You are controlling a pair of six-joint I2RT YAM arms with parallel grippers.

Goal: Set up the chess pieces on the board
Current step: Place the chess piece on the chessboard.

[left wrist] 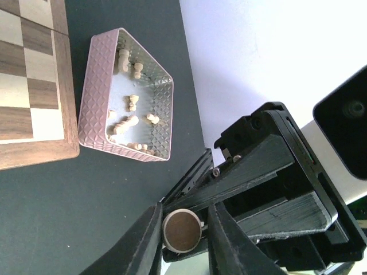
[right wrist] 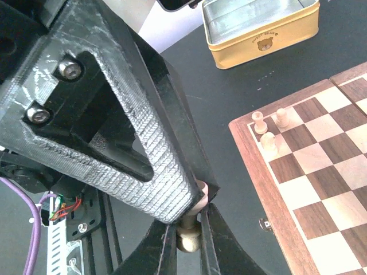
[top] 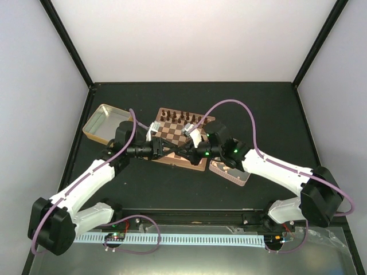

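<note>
Spreading under everything as a black table [top: 143, 186]; reaching in from the 2 near corners as white arms, the left arm [top: 86, 183] and the right arm [top: 281, 169], and crossing tip to tip over the near side of the board [top: 172, 133]; lying in the middle of the table, showing light and dark checks inside a reddish-brown frame; flanking that board with a gold tin [top: 106, 121] off to its left, apart from it, and a pink tin [left wrist: 97, 97] just beside its right edge.

Gripping 1 light tan chessman [left wrist: 182, 231] from both ends, in the air; closing the left pincer [left wrist: 184, 220] narrow around its round brown base, fingers hard by either side; clamping the right pincer [right wrist: 189, 220] tight on the other end, with the left pincer's black body filling most of the right wrist view.

Standing upright as 3 tan chessmen [right wrist: 268, 142] on squares at 1 corner of the board; lining up as dark chessmen [top: 182, 118] along the far rows; lying jumbled as loose tan chessmen [left wrist: 132, 102] inside the pink tin.
</note>
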